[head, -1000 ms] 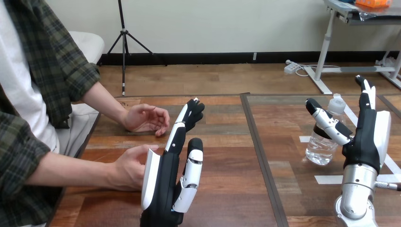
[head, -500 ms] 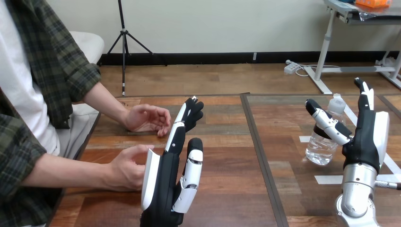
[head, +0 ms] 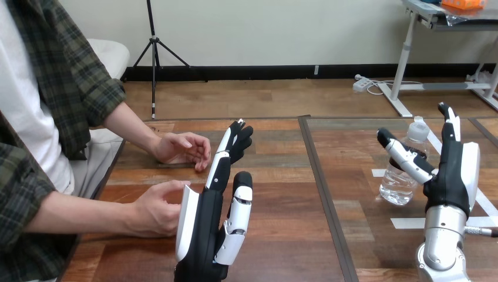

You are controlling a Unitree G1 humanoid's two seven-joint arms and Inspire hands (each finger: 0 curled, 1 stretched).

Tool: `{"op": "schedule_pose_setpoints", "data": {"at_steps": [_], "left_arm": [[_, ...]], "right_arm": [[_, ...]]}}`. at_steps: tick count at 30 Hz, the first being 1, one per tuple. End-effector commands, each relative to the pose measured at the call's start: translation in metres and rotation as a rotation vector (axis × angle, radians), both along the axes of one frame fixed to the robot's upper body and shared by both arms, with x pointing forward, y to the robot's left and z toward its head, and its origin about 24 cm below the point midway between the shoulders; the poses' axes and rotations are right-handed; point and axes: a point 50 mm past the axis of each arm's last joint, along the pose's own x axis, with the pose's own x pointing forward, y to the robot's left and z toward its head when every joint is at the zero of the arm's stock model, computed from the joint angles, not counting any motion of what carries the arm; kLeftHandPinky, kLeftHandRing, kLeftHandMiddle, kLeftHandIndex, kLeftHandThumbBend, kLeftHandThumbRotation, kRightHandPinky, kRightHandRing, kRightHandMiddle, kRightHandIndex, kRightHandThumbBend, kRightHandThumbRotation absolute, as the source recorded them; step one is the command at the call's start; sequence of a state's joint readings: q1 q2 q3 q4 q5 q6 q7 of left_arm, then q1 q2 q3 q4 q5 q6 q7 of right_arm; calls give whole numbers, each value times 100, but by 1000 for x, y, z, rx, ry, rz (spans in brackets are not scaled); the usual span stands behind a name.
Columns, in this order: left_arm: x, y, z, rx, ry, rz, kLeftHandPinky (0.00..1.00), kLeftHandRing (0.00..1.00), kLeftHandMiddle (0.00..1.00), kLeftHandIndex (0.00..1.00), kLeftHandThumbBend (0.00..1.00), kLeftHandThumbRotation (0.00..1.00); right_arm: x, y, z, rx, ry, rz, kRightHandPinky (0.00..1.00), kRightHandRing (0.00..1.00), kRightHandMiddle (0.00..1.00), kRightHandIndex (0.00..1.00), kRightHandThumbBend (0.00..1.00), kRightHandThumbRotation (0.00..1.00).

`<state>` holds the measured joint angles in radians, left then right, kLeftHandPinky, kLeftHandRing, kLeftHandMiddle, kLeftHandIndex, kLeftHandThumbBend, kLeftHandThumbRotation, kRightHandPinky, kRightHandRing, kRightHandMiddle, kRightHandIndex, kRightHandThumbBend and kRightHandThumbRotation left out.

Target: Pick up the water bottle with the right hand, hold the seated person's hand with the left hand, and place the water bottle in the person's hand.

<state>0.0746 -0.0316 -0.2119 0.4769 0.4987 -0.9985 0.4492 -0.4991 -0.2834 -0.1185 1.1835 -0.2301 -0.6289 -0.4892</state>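
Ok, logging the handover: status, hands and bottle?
Left hand open, beside the person's nearer hand, not holding it. Right hand open beside the clear plastic water bottle, not gripping. Bottle upright on the wooden table, partly hidden by the right thumb.

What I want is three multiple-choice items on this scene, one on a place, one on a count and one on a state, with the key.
1. Where is the water bottle?
A. on the table beside the right hand
B. in someone's palm
C. on the floor

2. How many hands has the person at the table?
A. none
B. one
C. two

3. How is the left hand?
A. open, fingers straight
B. shut on a wrist
C. shut on the bottle

Key:
1 A: it stands upright on the wood by the thumb.
2 C: the person's far hand and near hand both show.
3 A: its fingers point up and hold nothing.
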Motion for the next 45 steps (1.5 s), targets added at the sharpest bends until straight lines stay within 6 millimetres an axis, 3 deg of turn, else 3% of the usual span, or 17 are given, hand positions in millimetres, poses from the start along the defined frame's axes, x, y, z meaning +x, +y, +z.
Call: {"op": "schedule_pose_setpoints", "data": {"at_steps": [1, 29, 45], "left_arm": [[7, 1, 8, -10, -51, -6, 86, 88, 90, 94, 4, 100], [7, 1, 8, -15, -39, -14, 89, 89, 91, 95, 8, 100], [7, 2, 8, -13, -41, -10, 89, 88, 90, 95, 5, 100]], "right_arm": [[25, 0, 34, -28, -100, 15, 99, 100, 100, 96, 94, 47], [30, 0, 35, -17, -54, 13, 99, 100, 100, 96, 89, 36], [35, 2, 39, 2, -58, 30, 89, 99, 99, 96, 83, 26]]}}
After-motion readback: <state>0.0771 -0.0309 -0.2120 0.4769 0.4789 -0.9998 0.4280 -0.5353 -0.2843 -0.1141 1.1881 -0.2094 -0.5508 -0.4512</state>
